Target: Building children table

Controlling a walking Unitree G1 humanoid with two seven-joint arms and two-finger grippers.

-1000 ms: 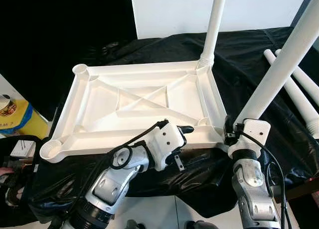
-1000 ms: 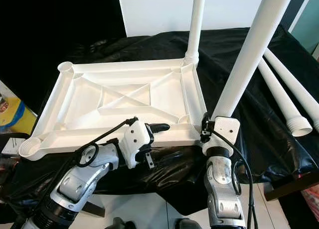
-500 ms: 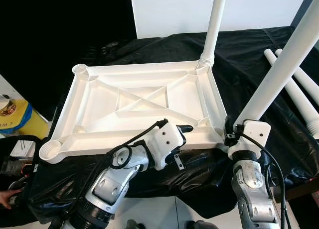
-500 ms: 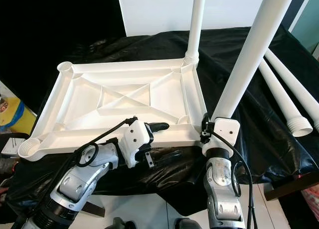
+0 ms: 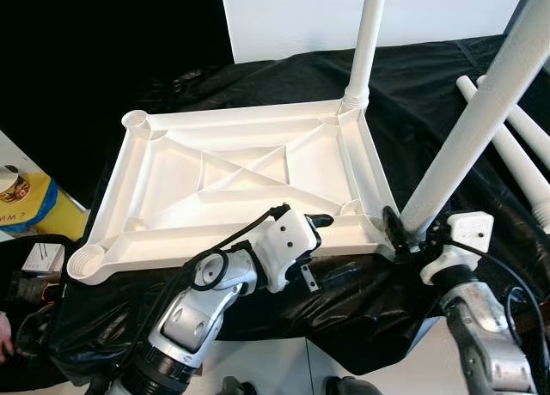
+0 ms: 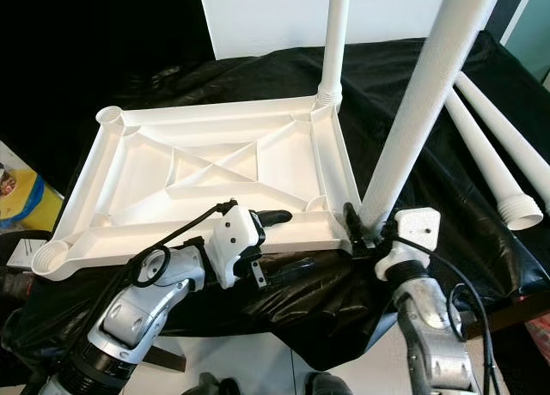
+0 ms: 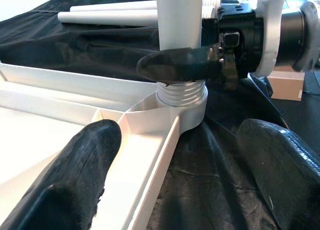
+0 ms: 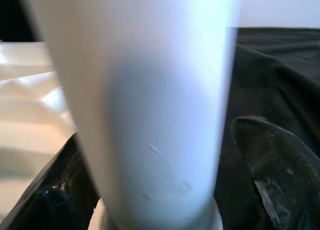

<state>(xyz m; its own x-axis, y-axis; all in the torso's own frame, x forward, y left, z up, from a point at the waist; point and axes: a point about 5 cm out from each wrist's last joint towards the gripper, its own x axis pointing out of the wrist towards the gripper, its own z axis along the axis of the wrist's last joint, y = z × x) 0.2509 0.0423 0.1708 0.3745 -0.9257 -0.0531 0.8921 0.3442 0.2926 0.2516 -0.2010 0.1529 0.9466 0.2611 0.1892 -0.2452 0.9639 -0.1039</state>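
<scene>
A white tabletop [image 5: 232, 167] lies upside down on black cloth. One white leg [image 5: 365, 43] stands in its far right corner. A second leg [image 5: 481, 112] rises tilted from the near right corner, its threaded base [image 7: 182, 97] sitting in the socket. My right gripper [image 5: 400, 232] is open around this leg just above the threads, and the leg [image 8: 145, 115] sits between its fingers. My left gripper [image 5: 311, 249] is open and straddles the tabletop's near rim, with one finger [image 7: 75, 175] over the inside and the other below on the cloth.
Two loose white legs [image 6: 490, 154] lie on the cloth at the right. Open sockets show at the near left corner [image 5: 86, 259] and the far left corner [image 5: 135, 118]. A yellow container [image 5: 21, 202] stands low on the left. A white panel [image 5: 292, 17] stands behind.
My right wrist has swung out to the right around the near leg's base, its fingers open around the leg. The left arm has not moved.
</scene>
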